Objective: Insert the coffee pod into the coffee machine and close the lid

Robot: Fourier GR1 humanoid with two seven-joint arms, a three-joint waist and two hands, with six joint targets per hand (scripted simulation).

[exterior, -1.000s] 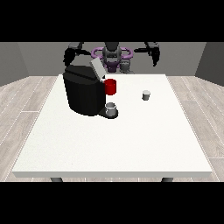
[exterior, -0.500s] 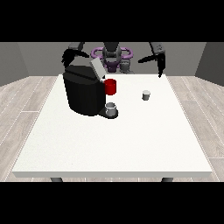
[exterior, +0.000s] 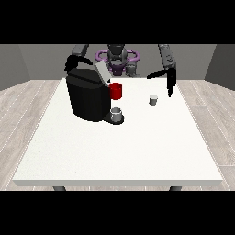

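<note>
From the front view, you face a large white tabletop (exterior: 119,147) with the robot at twelve o'clock behind it. The bulky black coffee machine (exterior: 88,98) stands at about ten o'clock from the tabletop's middle, its grey lid (exterior: 102,72) tilted up and open. A red cylindrical part (exterior: 116,91) sits at the machine's three o'clock side, and a small grey cup (exterior: 117,114) stands on its base at five o'clock.

The small pale-grey coffee pod (exterior: 153,99), the thing you must insert, stands alone on the tabletop at about two o'clock from the middle, well apart from the machine.

The hand at the view's right (exterior: 170,82) hangs near the pod, at the pod's one o'clock and above it, not touching; its fingers point straight down with the thumb spread wide towards nine o'clock, holding nothing. The hand at the view's left (exterior: 73,61) sits just behind the machine's top at eleven o'clock; you cannot tell how its fingers lie.

Your risks, as I judge them: the pod is small and light-looking, so a descent offset towards three o'clock could nudge it over or send it sliding instead of enclosing it. Carrying it across, you could clip the raised lid or the red part. The hand behind the machine could bump the lid shut before the pod is in.
</note>
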